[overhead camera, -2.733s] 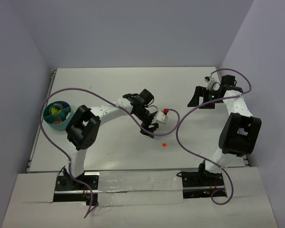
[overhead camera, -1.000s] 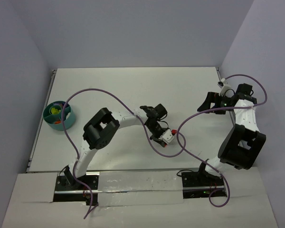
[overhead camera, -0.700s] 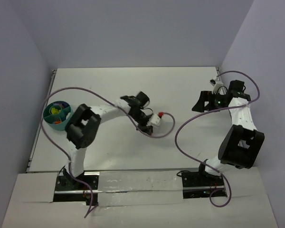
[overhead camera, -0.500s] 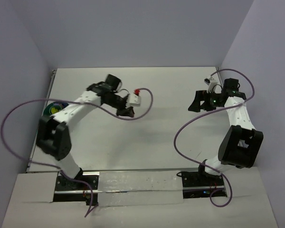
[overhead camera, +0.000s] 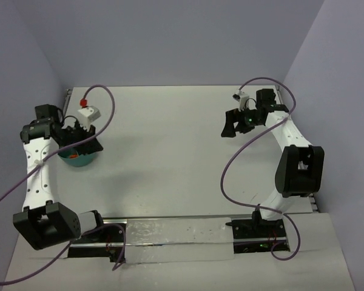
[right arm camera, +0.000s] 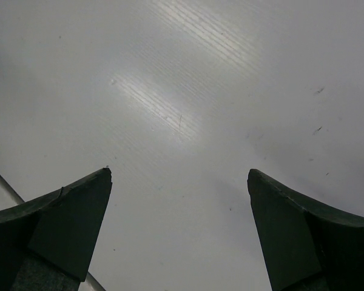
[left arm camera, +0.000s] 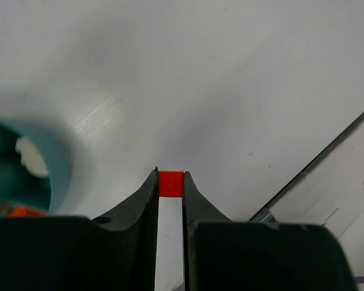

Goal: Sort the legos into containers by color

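A tiny orange lego brick (left arm camera: 170, 183) is pinched between the tips of my left gripper (left arm camera: 170, 176), which is shut on it. In the top view the left gripper (overhead camera: 88, 144) hangs over the right side of the teal bowl (overhead camera: 79, 160) at the table's far left. The left wrist view has the bowl's rim (left arm camera: 56, 167) at the left, with a white piece (left arm camera: 29, 154) and an orange piece (left arm camera: 19, 211) inside it. My right gripper (overhead camera: 229, 126) stands open over bare table at the back right, and nothing lies between its fingers (right arm camera: 79, 212).
The table's metal edge rail (left arm camera: 318, 173) runs just right of the held brick in the left wrist view. Purple cables (overhead camera: 103, 100) loop above both arms. Grey walls close in the table on three sides.
My left arm has swung from the table's middle to the far left, carrying the orange brick over the bowl. The right gripper has drifted a little left and stays open.
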Tool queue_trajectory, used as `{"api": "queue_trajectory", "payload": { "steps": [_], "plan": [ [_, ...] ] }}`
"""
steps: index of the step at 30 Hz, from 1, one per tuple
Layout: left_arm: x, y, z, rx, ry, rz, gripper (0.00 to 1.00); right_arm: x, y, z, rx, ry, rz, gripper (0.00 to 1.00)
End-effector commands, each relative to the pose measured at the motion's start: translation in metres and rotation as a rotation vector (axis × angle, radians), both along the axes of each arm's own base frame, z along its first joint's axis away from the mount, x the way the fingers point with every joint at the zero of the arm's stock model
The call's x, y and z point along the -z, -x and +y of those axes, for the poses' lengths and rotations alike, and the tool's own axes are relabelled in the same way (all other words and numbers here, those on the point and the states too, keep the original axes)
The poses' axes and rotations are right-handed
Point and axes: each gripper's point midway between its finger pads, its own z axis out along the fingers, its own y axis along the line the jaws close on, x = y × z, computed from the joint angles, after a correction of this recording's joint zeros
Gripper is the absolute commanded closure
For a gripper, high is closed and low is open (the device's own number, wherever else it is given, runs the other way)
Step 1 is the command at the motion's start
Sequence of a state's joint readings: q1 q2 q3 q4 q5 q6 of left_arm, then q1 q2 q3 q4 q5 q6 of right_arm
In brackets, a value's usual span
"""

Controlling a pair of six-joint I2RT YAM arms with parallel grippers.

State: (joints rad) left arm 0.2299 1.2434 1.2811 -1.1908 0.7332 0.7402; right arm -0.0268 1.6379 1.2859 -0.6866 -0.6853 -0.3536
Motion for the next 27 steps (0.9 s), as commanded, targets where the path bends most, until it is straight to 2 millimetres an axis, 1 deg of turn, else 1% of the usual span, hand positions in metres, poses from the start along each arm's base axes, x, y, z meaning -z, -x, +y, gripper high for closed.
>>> {"api": "queue_trajectory", "payload": {
  "steps": [1, 4, 7, 13, 14, 15, 17, 20, 22, 25, 27],
  "plan": [
    [0.010, 0.022, 0.042, -0.221, -0.019, 0.123, 1.00, -0.010, -0.029, 0.005, 0.002, 0.011, -0.050, 0.00],
    [0.023, 0.027, 0.070, -0.312, -0.046, 0.206, 1.00, -0.008, -0.040, 0.006, 0.006, 0.003, -0.032, 0.00],
    [0.034, 0.025, 0.099, -0.426, -0.077, 0.273, 1.00, -0.007, -0.049, 0.006, 0.007, 0.003, -0.028, 0.00],
    [0.040, 0.001, 0.145, -0.591, -0.181, 0.276, 1.00, -0.003, -0.057, 0.006, 0.017, 0.005, -0.015, 0.00],
    [0.041, -0.005, 0.157, -0.646, -0.214, 0.273, 0.99, -0.003, -0.057, 0.006, 0.017, 0.003, -0.013, 0.00],
    [0.041, -0.005, 0.158, -0.647, -0.217, 0.272, 1.00, -0.002, -0.056, 0.006, 0.018, 0.003, -0.009, 0.00],
    [0.039, -0.014, 0.173, -0.697, -0.261, 0.246, 1.00, -0.002, -0.056, 0.006, 0.020, 0.004, -0.008, 0.00],
    [0.037, -0.023, 0.184, -0.739, -0.287, 0.217, 1.00, -0.001, -0.054, 0.005, 0.025, 0.005, -0.003, 0.00],
    [0.040, -0.025, 0.186, -0.753, -0.301, 0.217, 1.00, 0.000, -0.051, 0.016, 0.000, 0.007, -0.003, 0.00],
    [0.041, -0.031, 0.189, -0.761, -0.317, 0.201, 1.00, 0.000, -0.052, 0.016, 0.004, 0.012, 0.000, 0.00],
    [0.043, -0.037, 0.185, -0.754, -0.308, 0.202, 0.99, -0.001, -0.054, 0.015, 0.009, 0.017, -0.005, 0.00]
  ]
}}
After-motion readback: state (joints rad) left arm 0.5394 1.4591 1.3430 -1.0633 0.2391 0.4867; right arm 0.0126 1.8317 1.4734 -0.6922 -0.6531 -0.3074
